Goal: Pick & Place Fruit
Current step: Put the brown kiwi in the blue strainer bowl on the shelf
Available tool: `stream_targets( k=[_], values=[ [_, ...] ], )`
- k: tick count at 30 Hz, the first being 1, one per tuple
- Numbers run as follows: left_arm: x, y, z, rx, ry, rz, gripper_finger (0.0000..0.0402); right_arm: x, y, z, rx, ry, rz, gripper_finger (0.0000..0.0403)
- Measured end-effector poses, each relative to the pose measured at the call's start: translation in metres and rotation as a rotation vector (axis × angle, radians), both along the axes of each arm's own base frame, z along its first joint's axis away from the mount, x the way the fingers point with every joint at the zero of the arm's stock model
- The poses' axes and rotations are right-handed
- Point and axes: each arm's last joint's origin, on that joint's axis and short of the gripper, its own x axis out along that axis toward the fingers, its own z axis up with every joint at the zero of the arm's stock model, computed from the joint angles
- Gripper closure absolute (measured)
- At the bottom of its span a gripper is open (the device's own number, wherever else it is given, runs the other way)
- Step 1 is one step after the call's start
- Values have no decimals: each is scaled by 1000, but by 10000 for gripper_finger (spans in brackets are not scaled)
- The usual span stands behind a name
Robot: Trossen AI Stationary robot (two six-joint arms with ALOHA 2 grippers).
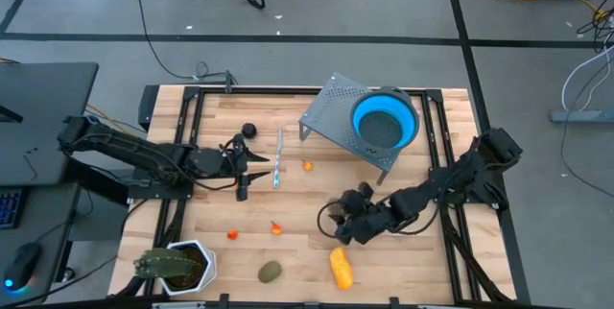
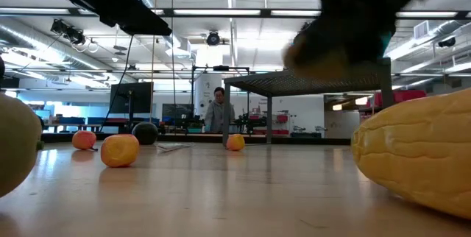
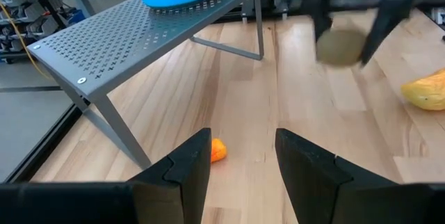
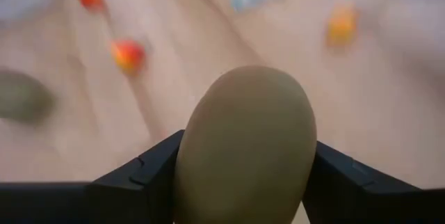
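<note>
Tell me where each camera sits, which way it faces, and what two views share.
High view: overhead, looking straight down at the table; both arms show.
Low view: table height, looking level across; yellow fruit close, arms above.
Left wrist view: faces the metal stand; open left tool at bottom.
Right wrist view: right tool gripping the olive fruit.
Shared: left wrist view also shows that olive fruit held.

Bright, even overhead light; the right wrist view's background is motion-blurred, and the low view's foreground is unfocused.
</note>
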Motion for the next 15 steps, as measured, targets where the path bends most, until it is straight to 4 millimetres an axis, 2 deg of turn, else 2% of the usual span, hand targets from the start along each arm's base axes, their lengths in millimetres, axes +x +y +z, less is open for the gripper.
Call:
stream_targets(
  k=[4,8,11,15],
  values=[
    [0,0,0,-2,-3,0,232,13,1,55,-191,-138,10,163],
    [0,0,0,-10,-4,3,232,7,-10,100,-392,-221,-126,163],
    [0,0,0,-19,1,-8,232,-5,-25,121,-507,-236,-229,162],
    [0,-1,0,-25,-1,-22,232,-23,-51,140,-558,-218,-330,162]
  ],
)
